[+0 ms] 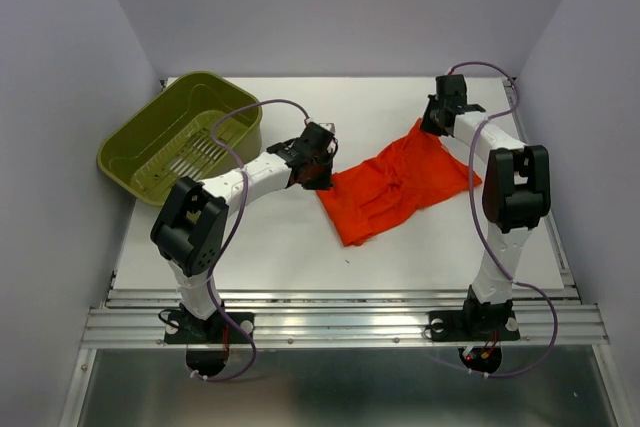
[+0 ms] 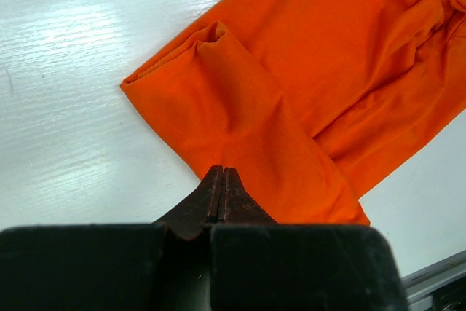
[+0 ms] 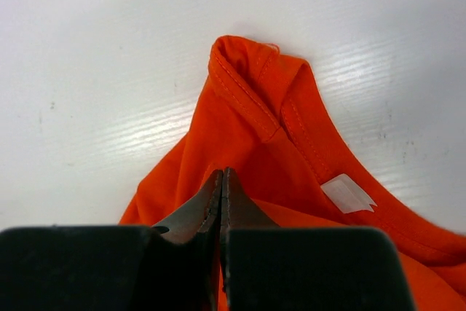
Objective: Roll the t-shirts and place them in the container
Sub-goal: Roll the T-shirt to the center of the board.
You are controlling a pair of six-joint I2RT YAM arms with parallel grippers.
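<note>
The orange t-shirt (image 1: pixel 395 187) lay crumpled on the white bench (image 1: pixel 270 247), a bit right of centre between the two arms, and nowhere near flat. The left jaws were clenched on its far-left corner, where a folded-over flap (image 2: pixel 218 100) narrowed to a point right at the tips. From the left wrist view the cloth looked pinched rather than just touched, though that's my read. The right jaws were clamped too, on the far corner just below the collar (image 3: pixel 244 71), with the little white label (image 3: pixel 347 194) beside them.

My guess on the why: holding two opposite ends lets the arms pull the shirt taut and flat, since you can't roll a wrinkled heap. No rolling was done yet.

An olive-green basket (image 1: pixel 180 137) sat at the far left of the bench, looking tilted and well apart from the shirt, so it wasn't blocking anything. The real obstacle was the shirt's own folds and doubled-over layers.
</note>
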